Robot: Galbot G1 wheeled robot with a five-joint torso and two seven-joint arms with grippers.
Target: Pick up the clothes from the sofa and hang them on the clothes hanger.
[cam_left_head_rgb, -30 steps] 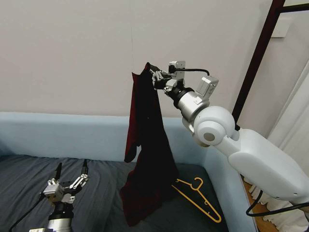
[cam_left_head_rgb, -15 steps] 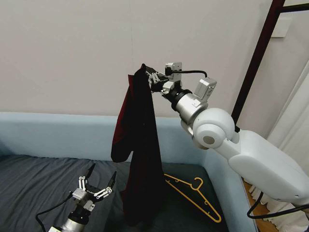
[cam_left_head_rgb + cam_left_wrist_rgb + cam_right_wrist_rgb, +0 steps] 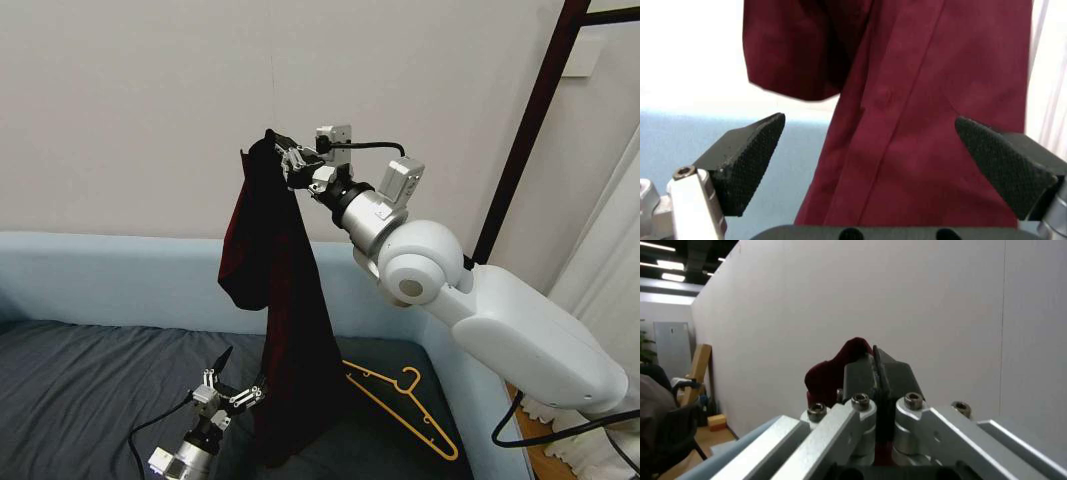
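We're seeing the right gripper [image 3: 279,148] raised at about 11 o'clock from the middle of the head view, with the arm reaching in from 4 o'clock. Its fingers are pressing together on the top edge of the dark red garment [image 3: 277,300]. In the right wrist view the two pads are sitting flush, with a fold of red cloth poking out at their tip. The garment is hanging straight down from that pinch in front of the pale wall [image 3: 130,110], one short sleeve drooping at 9 o'clock of the body. We're not able to tell whether the hem is touching the sofa [image 3: 70,400] or clearing it. The left gripper [image 3: 240,375] is sitting low over the grey seat, at 9 o'clock of the hem and just beside it. Its jaws are standing wide apart and gripping nothing. In the left wrist view the cloth is hanging beyond the gap between the textured pads [image 3: 750,155]. The yellow hanger [image 3: 405,400] is lying flat on the seat at 3 o'clock of the hem. A dark rack pole [image 3: 522,130] is slanting up at 2 o'clock.
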